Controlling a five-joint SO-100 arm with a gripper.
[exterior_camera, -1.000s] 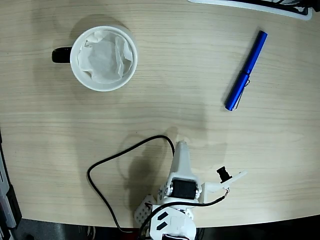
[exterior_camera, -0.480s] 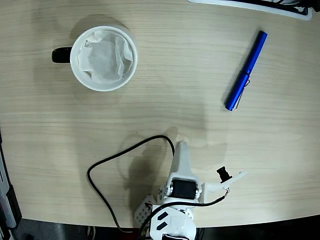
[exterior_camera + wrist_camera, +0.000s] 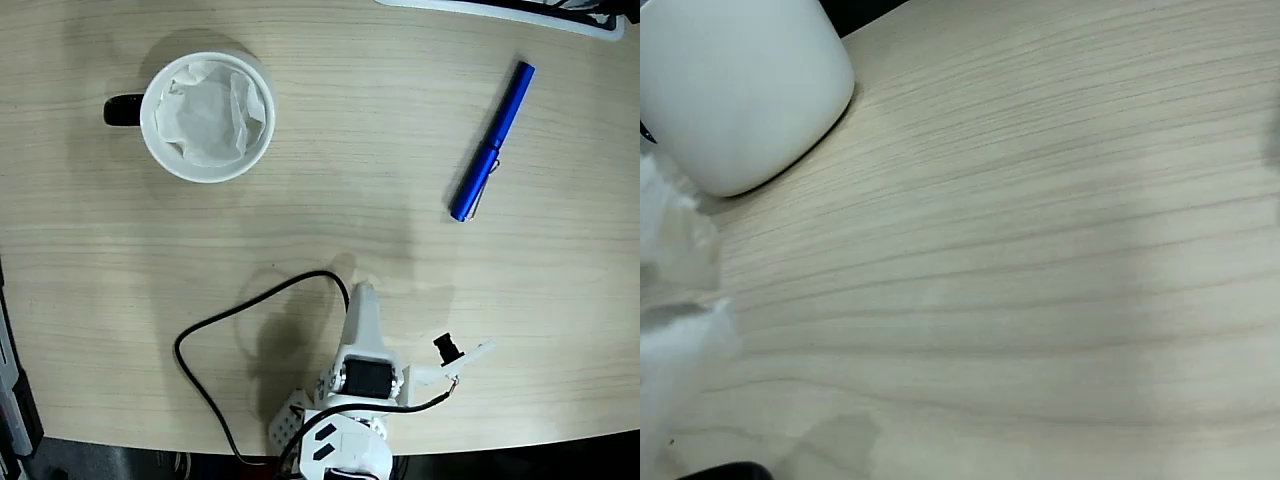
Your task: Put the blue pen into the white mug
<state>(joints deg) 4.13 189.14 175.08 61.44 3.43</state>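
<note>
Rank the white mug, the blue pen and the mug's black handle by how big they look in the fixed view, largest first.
1. white mug, widest and covering the most area.
2. blue pen, about as long as the mug is wide but very slim.
3. black handle, only a short stub showing.

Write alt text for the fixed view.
Overhead view of a wooden table: a blue pen lies diagonally at upper right, far from a white mug at upper left, which holds crumpled paper. A white robot arm with a looping black cable sits at the bottom edge, touching neither.
</note>
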